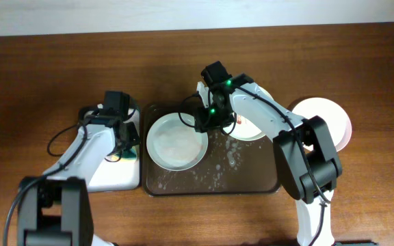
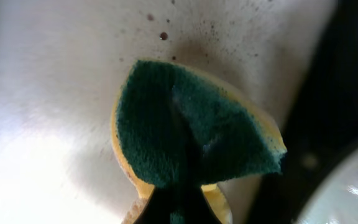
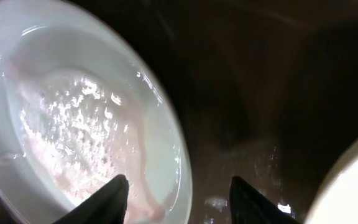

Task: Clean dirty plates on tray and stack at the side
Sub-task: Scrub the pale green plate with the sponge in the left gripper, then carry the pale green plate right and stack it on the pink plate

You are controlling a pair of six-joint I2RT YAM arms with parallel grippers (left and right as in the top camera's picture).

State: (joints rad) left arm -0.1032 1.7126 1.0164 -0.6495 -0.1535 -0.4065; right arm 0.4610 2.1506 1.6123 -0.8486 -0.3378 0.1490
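Three plates show from overhead. The pale green plate [image 1: 176,143] lies in the left half of the dark brown tray [image 1: 252,179], with thin pinkish foam across its bowl. A white plate [image 1: 248,133] sits at the tray's upper right corner, partly under the right arm. The third plate [image 1: 323,111] rests on the table well to the right of the tray.

We see the right gripper [image 1: 206,121] low over the green plate's right edge. In the right wrist view its jaws stand wide. One fingertip [image 3: 115,194] is above the plate's foamy bowl and the other is above bare tray, with the rim between them. We cannot tell whether either finger touches the plate. Wet droplets [image 1: 226,166] speckle the tray floor to the right of the plate.

The left gripper [image 1: 124,141] hangs over the smaller white-lined tray [image 1: 115,179] just left of the brown one. Its jaws pinch a green-and-yellow sponge [image 2: 194,143], folding it against the white lining, where a few dark specks show.
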